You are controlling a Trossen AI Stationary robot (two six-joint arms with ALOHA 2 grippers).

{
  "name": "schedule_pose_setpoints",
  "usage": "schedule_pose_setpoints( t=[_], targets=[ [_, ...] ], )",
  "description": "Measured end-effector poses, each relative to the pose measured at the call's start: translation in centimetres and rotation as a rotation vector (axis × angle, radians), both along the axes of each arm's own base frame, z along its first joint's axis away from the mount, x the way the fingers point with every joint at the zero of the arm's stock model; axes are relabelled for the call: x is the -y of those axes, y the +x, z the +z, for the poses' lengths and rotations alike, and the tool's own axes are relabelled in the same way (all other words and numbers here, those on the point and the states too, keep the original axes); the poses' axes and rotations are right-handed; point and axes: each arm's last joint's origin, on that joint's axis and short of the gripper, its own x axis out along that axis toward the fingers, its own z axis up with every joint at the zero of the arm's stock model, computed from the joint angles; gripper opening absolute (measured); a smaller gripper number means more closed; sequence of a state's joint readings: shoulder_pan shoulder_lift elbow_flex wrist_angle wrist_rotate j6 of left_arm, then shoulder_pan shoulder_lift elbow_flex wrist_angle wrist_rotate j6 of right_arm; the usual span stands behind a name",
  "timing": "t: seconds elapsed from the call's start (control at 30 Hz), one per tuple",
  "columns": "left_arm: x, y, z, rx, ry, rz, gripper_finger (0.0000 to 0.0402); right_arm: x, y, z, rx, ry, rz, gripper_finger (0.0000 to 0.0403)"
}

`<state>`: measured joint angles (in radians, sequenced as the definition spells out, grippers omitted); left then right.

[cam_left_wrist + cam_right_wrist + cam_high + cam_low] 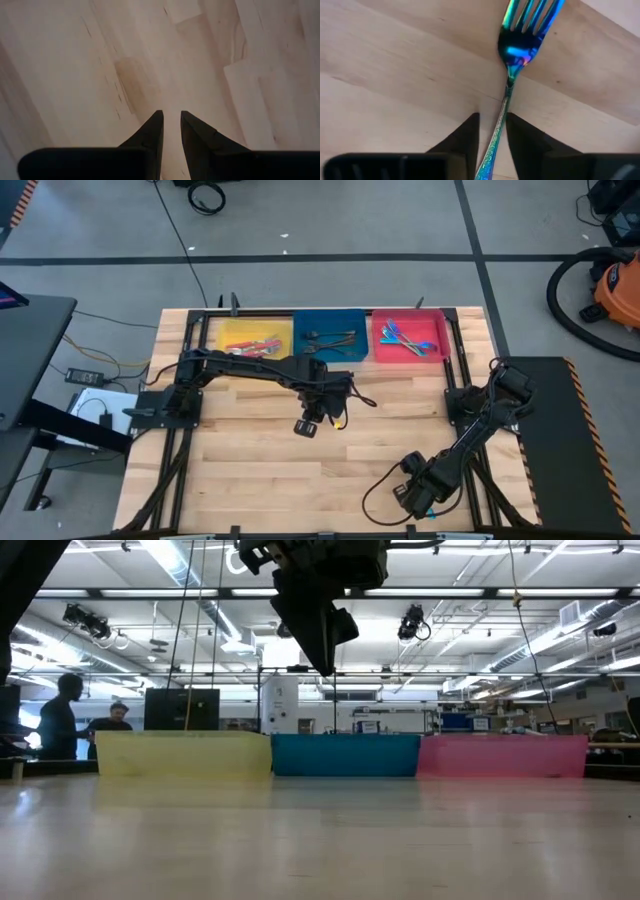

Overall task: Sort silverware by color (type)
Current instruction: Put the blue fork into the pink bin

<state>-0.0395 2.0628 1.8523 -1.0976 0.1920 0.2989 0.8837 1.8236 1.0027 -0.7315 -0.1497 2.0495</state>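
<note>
My right gripper, at the table's near right, is closing on an iridescent blue-teal fork whose tines point away from the wrist. My left gripper hangs above the bare middle of the table, well clear of the wood in the low view; its fingers stand almost together with nothing between them. Red-handled utensils lie in the yellow bin, dark grey ones in the blue bin, blue-teal ones in the red bin. My right gripper has the fork's slim handle between its two fingers, which lie along the handle. The neck and tines stick out past the fingertips over the wood. The fork's head rests on the table.
The yellow bin, blue bin and red bin stand side by side along the far edge. Bare wood lies between them and the near edge. A cable loops on the table near the right arm. People stand far behind the table.
</note>
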Motion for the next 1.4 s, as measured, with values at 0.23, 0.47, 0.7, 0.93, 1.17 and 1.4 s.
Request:
schedule_pose_setpoints(
  t=[0.23,0.47,0.7,0.93,1.17,1.4],
  targets=[
    [-0.2,-0.1,0.0,-0.011,0.003,-0.004,0.0066,0.0,0.1,0.0,0.017,-0.009,0.002,0.0016],
    [-0.4,-1.0,-0.2,-0.098,0.016,-0.03,0.0066,0.2,0.0,0.4,0.036,-0.015,0.005,0.0009],
    [-2.8,-1.4,-0.3,-0.139,0.019,-0.01,0.0066,2.5,-0.8,3.1,0.044,-0.134,0.0,0.0007],
    [-6.9,-1.6,-0.3,-0.125,0.026,0.031,0.0066,7.8,-1.3,7.0,-0.028,-0.297,0.035,0.0007],
    [-11.5,-2.3,-0.3,-0.106,0.031,0.095,0.0066,15.3,-1.5,11.3,-0.055,-0.446,0.065,0.0007],
    [-15.3,-3.4,-0.3,-0.1,0.03,0.175,0.0066,22.5,-2.8,14.2,-0.027,-0.54,0.071,0.0007]
  ],
)
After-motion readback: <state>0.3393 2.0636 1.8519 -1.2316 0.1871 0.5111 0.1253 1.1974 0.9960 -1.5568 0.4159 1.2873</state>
